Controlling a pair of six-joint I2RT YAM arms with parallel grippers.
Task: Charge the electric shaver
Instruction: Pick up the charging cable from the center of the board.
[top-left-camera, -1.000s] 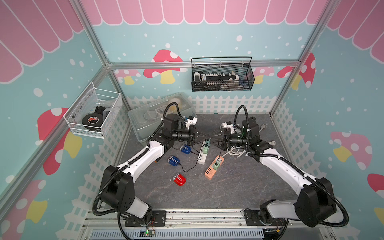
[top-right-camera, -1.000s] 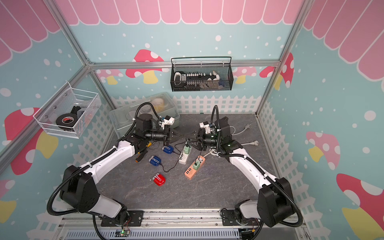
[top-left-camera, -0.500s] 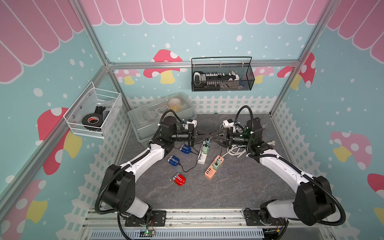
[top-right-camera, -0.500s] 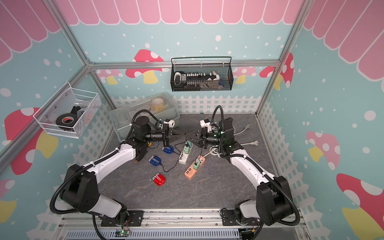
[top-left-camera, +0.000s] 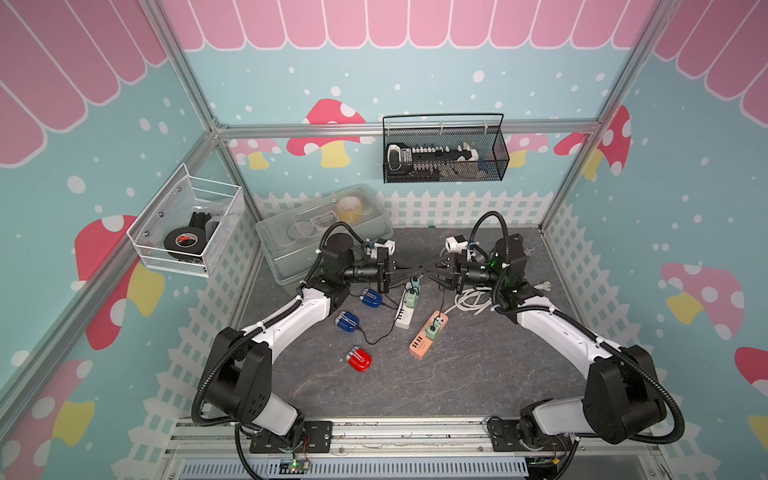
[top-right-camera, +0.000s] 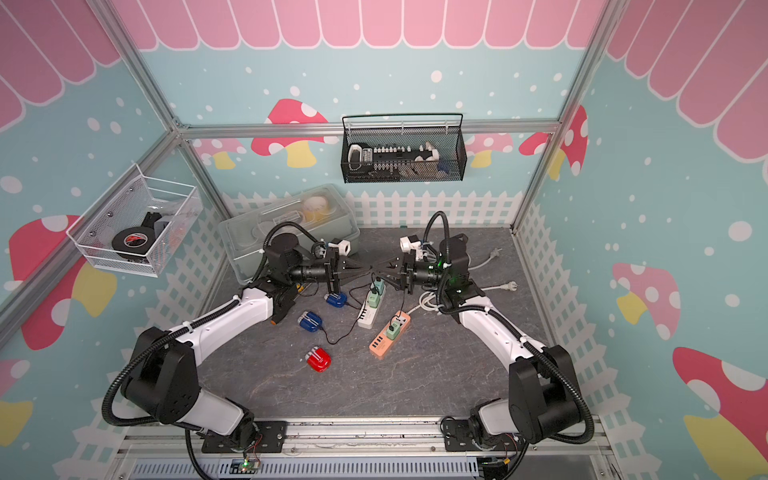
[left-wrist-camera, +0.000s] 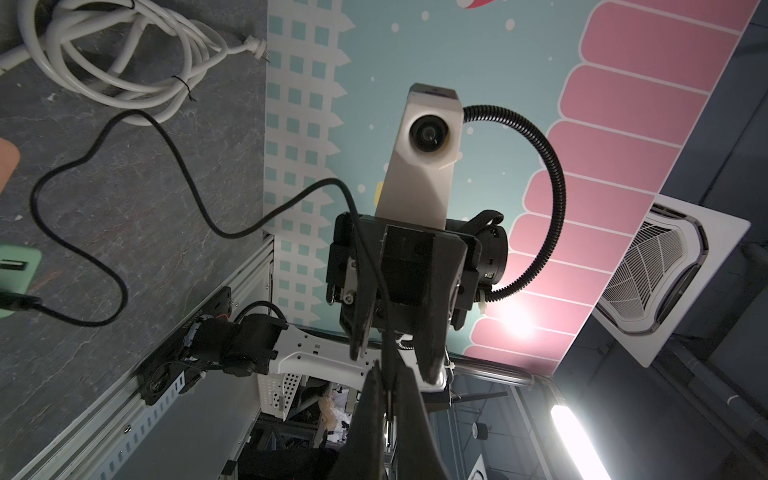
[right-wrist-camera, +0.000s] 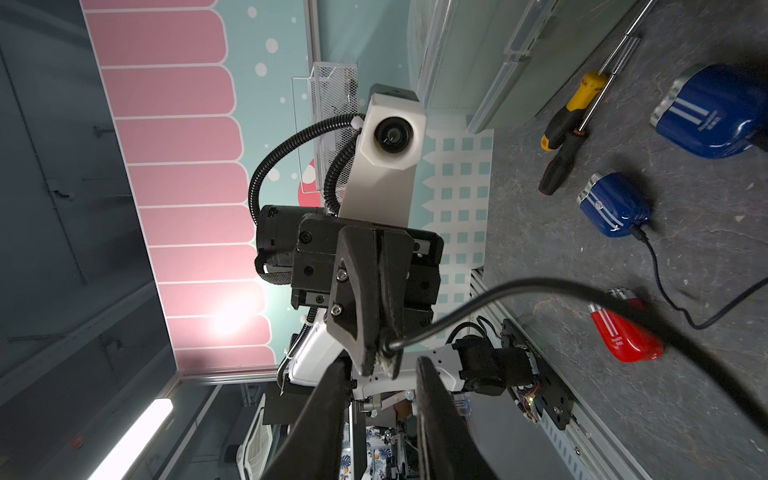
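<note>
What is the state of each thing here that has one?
left end effector: shut on the black cable
right end effector: open
red shaver: no cable attached
nearer blue shaver: cable plugged in
orange power strip: green adapter plugged in
storage box: lid closed

Teal mushroom walls (top-left-camera: 415, 70), grey stone floor (top-left-camera: 478, 374)

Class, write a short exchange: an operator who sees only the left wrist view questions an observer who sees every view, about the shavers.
Operator: Is the red shaver plugged in?
Observer: No. In both top views the red shaver lies alone on the mat, with no cable at it.
Operator: And the blue ones?
Observer: The blue shaver nearer the red one has a black lead plugged in.
</note>
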